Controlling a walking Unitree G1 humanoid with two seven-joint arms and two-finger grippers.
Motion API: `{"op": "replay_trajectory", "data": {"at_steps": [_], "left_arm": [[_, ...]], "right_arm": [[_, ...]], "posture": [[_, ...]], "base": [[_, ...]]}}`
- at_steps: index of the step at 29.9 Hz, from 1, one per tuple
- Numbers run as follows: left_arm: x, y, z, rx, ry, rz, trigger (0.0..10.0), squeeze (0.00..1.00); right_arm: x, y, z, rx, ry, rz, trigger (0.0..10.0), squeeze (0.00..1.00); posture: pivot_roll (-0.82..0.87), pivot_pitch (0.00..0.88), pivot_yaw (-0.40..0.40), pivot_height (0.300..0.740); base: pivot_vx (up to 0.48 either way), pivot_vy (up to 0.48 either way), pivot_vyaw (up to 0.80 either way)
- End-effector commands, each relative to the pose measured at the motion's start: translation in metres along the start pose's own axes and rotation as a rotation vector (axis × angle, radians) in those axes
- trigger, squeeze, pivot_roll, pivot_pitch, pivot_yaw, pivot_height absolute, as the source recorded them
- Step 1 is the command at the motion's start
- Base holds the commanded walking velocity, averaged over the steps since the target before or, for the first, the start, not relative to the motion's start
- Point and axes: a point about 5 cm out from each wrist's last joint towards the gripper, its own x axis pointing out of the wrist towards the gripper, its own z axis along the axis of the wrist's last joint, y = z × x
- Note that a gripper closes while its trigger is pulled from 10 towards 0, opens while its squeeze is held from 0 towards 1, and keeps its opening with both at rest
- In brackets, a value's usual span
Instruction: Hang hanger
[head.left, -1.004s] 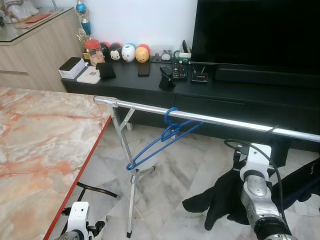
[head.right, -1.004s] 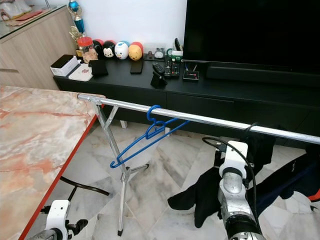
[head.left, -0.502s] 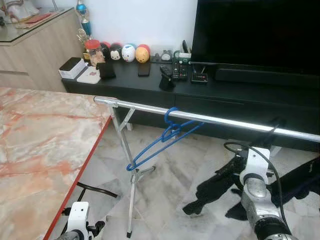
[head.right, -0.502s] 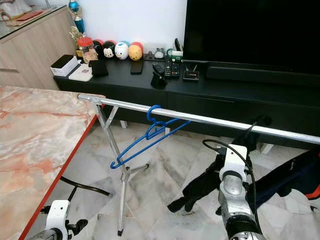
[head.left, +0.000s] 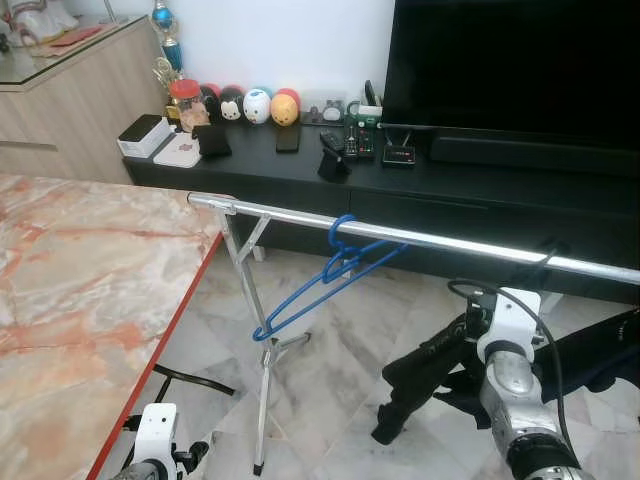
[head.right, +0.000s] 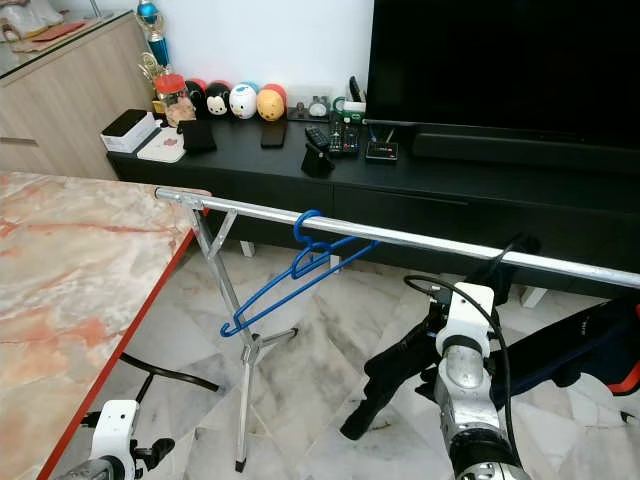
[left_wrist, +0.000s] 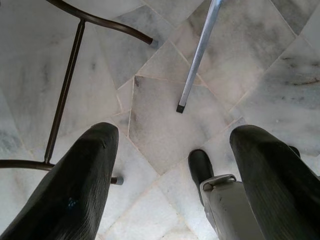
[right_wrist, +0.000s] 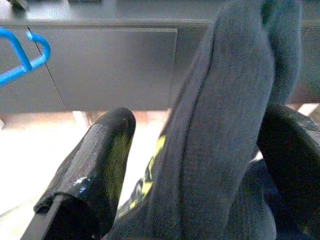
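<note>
Hanger hook (head.left: 556, 246) is resting on the rail (head.left: 440, 241) above my right end effector (right_wrist: 200, 150), which is open around the dark garment (head.left: 430, 370).

Blue hanger on the rail, dark garment at lower right.

A thin blue hanger (head.left: 322, 283) hooks over the silver rail (head.left: 420, 240) near the middle of the frame, its body tilted and slanting down toward the lower left. At lower right a dark garment (head.left: 440, 365) hangs bunched below the rail's right end, loose between the right hand (right_wrist: 200, 165) fingers.
</note>
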Motion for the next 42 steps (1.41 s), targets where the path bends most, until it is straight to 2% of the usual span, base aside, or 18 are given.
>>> {"op": "replay_trajectory", "data": {"at_steps": [1,8,9,42], "left_arm": [[-0.001,0.001,-0.003,-0.014,0.004,0.006,10.0,0.00],[-0.001,0.001,-0.002,-0.016,0.005,0.003,10.0,0.00],[-0.001,0.001,-0.002,-0.016,0.007,0.002,10.0,0.00],[0.000,0.000,-0.003,-0.029,0.018,-0.011,10.0,0.00]], "right_arm": [[0.002,0.004,0.007,0.012,-0.017,0.006,10.0,0.00],[0.002,0.004,0.003,0.013,0.001,0.002,10.0,0.00],[0.002,0.004,0.001,0.000,0.018,0.006,0.0,0.00],[0.001,-0.001,-0.011,-0.037,0.095,-0.022,0.0,0.00]], "posture": [[-0.19,0.000,0.053,0.740],[-0.18,0.000,0.054,0.740],[-0.18,0.000,0.054,0.740],[-0.18,0.000,0.053,0.740]], "base": [[0.000,0.000,0.00],[0.000,0.000,0.00],[0.000,0.000,0.00],[0.000,0.000,0.00]]}}
